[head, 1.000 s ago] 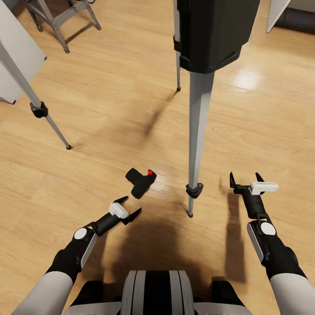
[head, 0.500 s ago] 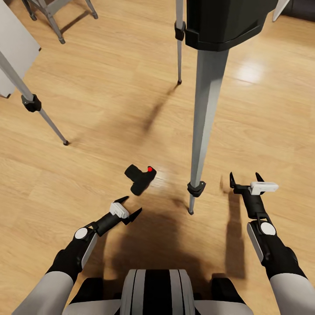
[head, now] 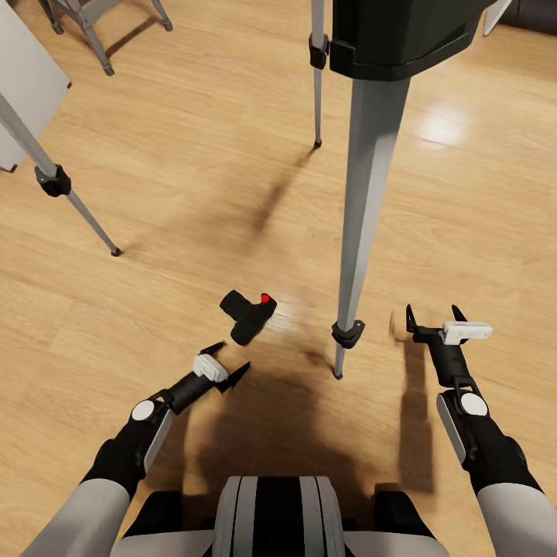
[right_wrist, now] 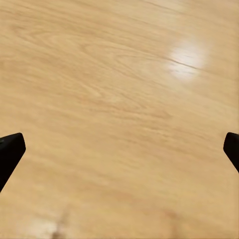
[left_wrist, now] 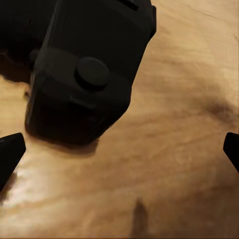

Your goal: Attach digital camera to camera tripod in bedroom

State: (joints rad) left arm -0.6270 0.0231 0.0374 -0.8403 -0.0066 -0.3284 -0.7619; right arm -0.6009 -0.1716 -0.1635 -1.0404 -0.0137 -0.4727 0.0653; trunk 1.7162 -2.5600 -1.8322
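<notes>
The small black digital camera [head: 247,316] with a red button lies on the wood plank floor between the tripod's legs. My left gripper [head: 230,360] is open just short of it, fingers pointing at it; the left wrist view has the camera [left_wrist: 84,69] close up ahead of the spread fingertips [left_wrist: 10,152]. The camera tripod [head: 363,201] stands over the spot, its black head at the top of the head view, nearest leg right of the camera, other legs at far left [head: 54,182] and behind [head: 317,70]. My right gripper [head: 435,316] is open over bare floor [right_wrist: 119,114], right of the nearest leg.
A grey panel [head: 23,85] stands at the far left. A grey metal stand's legs [head: 93,27] reach into the top left corner. A dark object [head: 534,14] sits at the top right. My own base [head: 275,514] is at the bottom.
The view sank slightly, so the tripod head looms larger. My left gripper has edged closer to the camera. The right gripper has stayed put.
</notes>
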